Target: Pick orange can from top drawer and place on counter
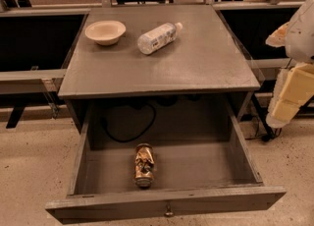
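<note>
The orange can (pixel 144 165) lies on its side in the open top drawer (pixel 235 156), near the middle and close to the front panel, with one silver end facing me. Its sides are dented. The drawer is pulled all the way out, and its small knob (pixel 169 213) shows at the bottom. The counter (pixel 206 63) is the grey top of the cabinet above the drawer. My gripper (pixel 289 102) hangs at the right edge of the view, beside the cabinet's right side, well away from the can and above drawer level. It holds nothing that I can see.
A cream bowl (pixel 105 31) sits at the counter's back left. A clear plastic bottle (pixel 158 37) with a white cap lies on its side beside it. A black cable (pixel 128 127) loops inside the back of the drawer. Dark shelving flanks the cabinet on both sides.
</note>
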`<state>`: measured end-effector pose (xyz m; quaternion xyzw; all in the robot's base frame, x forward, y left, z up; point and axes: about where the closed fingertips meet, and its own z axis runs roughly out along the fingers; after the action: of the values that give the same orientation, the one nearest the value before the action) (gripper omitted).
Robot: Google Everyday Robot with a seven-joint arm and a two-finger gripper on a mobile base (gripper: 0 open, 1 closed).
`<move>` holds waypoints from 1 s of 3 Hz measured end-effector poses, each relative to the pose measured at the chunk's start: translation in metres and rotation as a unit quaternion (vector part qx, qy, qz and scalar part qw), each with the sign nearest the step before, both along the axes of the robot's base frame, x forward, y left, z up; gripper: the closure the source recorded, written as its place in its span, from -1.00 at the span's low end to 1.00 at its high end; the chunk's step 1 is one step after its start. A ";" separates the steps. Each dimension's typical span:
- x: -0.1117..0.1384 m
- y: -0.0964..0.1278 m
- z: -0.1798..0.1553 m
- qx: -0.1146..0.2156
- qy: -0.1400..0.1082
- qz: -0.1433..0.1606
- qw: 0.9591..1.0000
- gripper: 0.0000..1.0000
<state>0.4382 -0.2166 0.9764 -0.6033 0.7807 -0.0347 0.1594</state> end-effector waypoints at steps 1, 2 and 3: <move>0.000 0.000 0.000 0.000 0.000 0.000 1.000 -1.00; 0.009 0.005 -0.021 -0.037 0.026 0.033 0.998 -1.00; 0.000 0.026 -0.042 -0.067 0.035 0.108 0.991 -1.00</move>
<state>0.4378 -0.1905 0.9341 -0.6940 0.7122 -0.0479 0.0940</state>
